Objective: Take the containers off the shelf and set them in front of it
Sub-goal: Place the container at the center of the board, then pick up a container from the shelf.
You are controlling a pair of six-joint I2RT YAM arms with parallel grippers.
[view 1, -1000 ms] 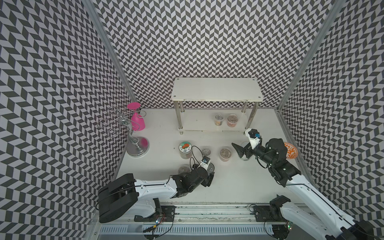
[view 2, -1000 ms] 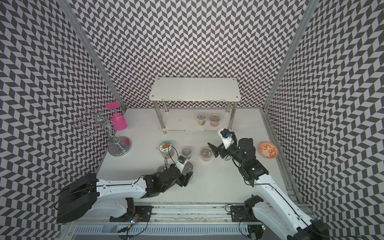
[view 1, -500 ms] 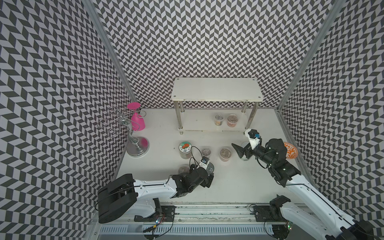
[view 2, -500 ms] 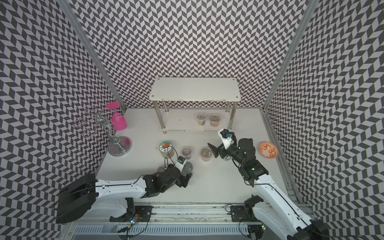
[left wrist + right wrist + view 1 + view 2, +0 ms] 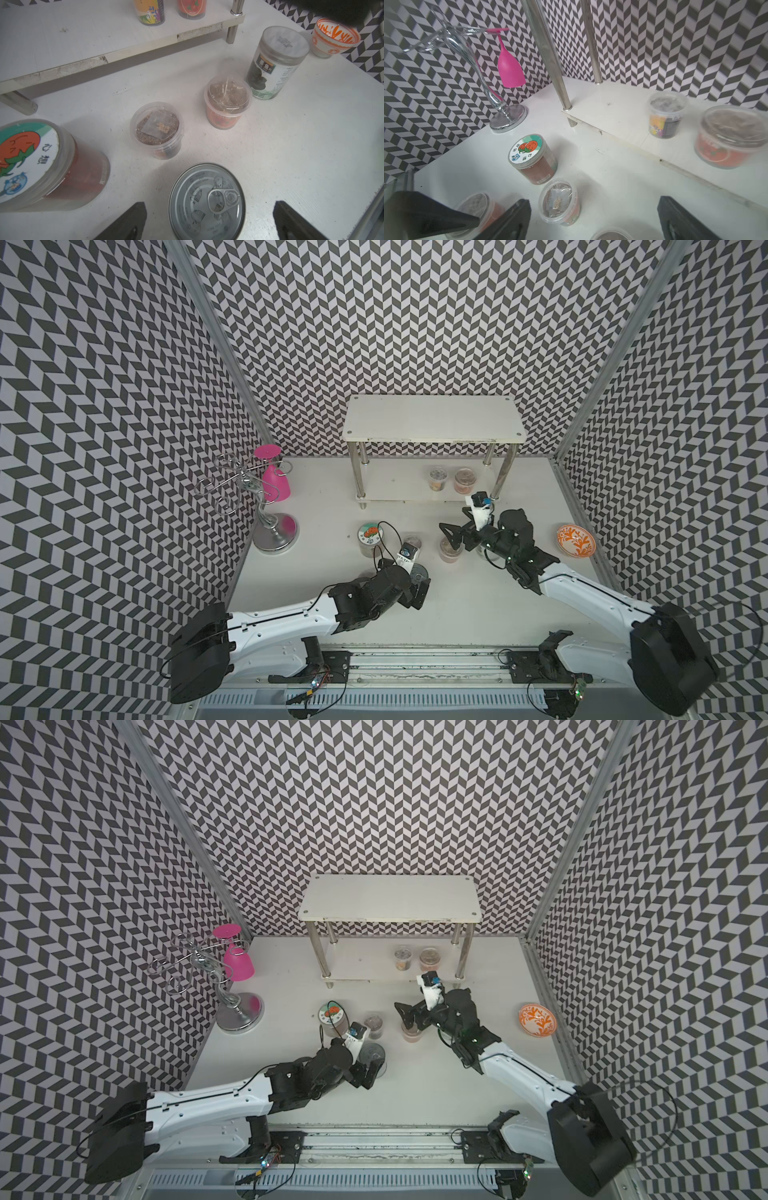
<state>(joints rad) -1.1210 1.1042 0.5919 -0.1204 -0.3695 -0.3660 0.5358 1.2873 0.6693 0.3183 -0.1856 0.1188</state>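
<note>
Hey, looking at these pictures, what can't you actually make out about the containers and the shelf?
1. Shelf, back of the lower tier: covered by its own top in both top views.
2. Silver can: cut off by the left wrist view's edge, and partly under the left arm in the top views.
3. Dark-label jar: mostly behind the right arm in the top views.
4. Brown-filled tub: only its rim shows, cropped by the right wrist view's edge.

Shelf [image 5: 432, 418]: white, two-tier, chrome legs, upright at upper centre in both top views. On the right end of its lower tier stand a yellow-labelled tub [image 5: 437, 479] and a red-labelled tub [image 5: 464, 481], side by side. On the bench in front, mid-frame and all upright:
- teal-orange-lidded jar [image 5: 370, 538], leftmost
- sachet-topped tub [image 5: 411, 542]
- orange-labelled tub [image 5: 449, 555]
- dark-label jar [image 5: 276, 62]
- silver pull-tab can [image 5: 372, 1053], nearest the lower edge
</note>
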